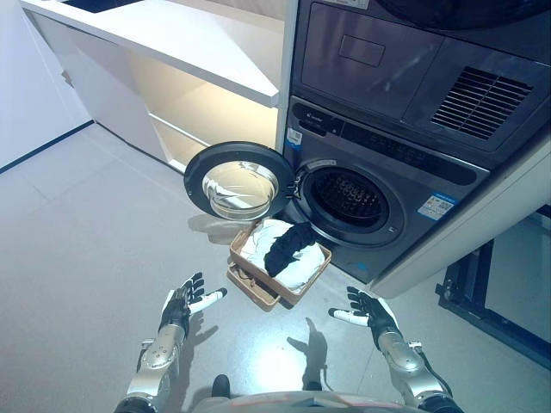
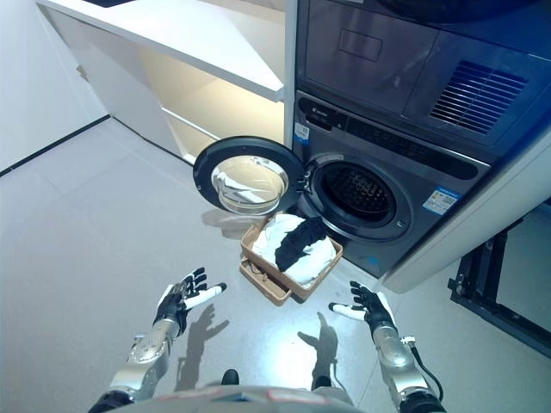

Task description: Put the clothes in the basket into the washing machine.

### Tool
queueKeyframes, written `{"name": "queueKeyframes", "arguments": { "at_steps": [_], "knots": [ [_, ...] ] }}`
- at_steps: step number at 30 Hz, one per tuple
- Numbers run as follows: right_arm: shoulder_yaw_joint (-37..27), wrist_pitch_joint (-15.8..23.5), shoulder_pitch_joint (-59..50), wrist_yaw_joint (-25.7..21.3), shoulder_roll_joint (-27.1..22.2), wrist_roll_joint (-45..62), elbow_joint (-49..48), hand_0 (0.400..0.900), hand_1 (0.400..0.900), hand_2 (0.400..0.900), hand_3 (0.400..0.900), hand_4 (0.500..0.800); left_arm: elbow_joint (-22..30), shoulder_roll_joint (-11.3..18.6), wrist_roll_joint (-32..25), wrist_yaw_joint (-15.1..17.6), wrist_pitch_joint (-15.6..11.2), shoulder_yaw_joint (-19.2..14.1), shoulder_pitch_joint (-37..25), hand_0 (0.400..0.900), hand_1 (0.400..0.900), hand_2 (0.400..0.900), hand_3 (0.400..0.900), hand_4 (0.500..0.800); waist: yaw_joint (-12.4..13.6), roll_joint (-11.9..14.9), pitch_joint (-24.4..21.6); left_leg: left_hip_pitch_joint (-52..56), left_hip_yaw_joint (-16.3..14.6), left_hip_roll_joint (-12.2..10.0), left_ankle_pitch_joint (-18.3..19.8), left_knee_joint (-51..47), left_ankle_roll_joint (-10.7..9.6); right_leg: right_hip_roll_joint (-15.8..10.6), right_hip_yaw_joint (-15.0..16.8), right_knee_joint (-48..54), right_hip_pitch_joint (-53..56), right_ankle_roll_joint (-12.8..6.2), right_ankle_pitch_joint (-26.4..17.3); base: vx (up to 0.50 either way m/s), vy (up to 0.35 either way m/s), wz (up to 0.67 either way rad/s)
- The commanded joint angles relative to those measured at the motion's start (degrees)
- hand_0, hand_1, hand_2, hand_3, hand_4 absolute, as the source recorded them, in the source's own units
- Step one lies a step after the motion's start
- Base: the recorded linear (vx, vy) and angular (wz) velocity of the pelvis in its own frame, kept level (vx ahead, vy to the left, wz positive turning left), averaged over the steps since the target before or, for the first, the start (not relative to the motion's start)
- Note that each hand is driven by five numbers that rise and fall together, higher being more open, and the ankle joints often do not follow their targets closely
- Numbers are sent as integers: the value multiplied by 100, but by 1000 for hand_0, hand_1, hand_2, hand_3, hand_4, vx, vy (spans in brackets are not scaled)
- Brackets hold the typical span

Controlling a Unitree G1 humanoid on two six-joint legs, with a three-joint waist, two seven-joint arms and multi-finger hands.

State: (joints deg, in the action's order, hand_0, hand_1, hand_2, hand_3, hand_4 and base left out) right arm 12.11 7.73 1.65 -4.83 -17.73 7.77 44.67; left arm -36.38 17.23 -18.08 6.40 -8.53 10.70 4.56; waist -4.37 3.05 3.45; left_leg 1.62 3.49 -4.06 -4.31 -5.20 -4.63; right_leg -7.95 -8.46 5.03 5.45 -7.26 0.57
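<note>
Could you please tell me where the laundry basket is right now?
The basket sits on the floor in the middle of the view, directly below the washing machine opening and its open door, ahead of both hands.

The washing machine (image 1: 387, 185) is dark grey with a black-rimmed door (image 1: 239, 181). The basket (image 1: 280, 262) is light brown, holding white clothes (image 1: 301, 267) and a black garment (image 1: 287, 245). The floor (image 1: 77, 241) is pale grey, the counter (image 1: 164, 39) white.

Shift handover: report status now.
Left hand, right hand open, empty. Clothes in basket before washing machine, door open. Nothing blocking.
</note>
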Motion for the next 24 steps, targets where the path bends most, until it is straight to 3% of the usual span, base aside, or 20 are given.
{"name": "queueKeyframes", "arguments": {
  "at_steps": [1, 6, 12, 17, 24],
  "knots": [
    [19, 324, -305, -76, -299, -72, -298, 900, 900, 900, 900, 800, 205, 83, 32, 28, -300, -272, -404, 900, 900, 900, 900, 800, 97, 34, -265, 202, -288, -331, 418, 30, -132, -176, -146, -147, -501, -257, -621, 0, 0, 0],
    [17, 318, -289, -76, -296, -80, -323, 900, 900, 900, 900, 800, 221, 35, -168, 31, -313, -359, -368, 900, 900, 900, 900, 800, 99, 40, -266, 207, -297, -327, 429, 32, -130, -178, -141, -143, -498, -260, -621, 2, 1, -1],
    [36, 319, -321, -75, -298, -97, -305, 900, 900, 900, 900, 800, 118, 73, 55, 63, -289, -327, -381, 900, 900, 900, 900, 800, 90, 38, -267, 229, -322, -316, 445, 40, -125, -181, -104, -131, -498, -270, -630, 10, 10, -4],
    [57, 349, -417, -143, -274, -108, -219, 900, 900, 900, 900, 800, -108, 193, 523, 296, -300, -318, -489, 900, 900, 900, 900, 800, 63, 26, -269, 260, -339, -281, 482, 64, -104, -215, -45, -175, -488, -279, -618, 8, 22, -4],
    [-10, 320, -452, -150, -306, -104, -252, 900, 900, 900, 900, 800, -96, 205, 472, 302, -332, -354, -495, 900, 900, 900, 900, 800, 13, 1, -245, 298, -347, -170, 582, 132, -6, -337, 59, -417, -539, -324, -559, 11, 51, -2]
  ]
}}
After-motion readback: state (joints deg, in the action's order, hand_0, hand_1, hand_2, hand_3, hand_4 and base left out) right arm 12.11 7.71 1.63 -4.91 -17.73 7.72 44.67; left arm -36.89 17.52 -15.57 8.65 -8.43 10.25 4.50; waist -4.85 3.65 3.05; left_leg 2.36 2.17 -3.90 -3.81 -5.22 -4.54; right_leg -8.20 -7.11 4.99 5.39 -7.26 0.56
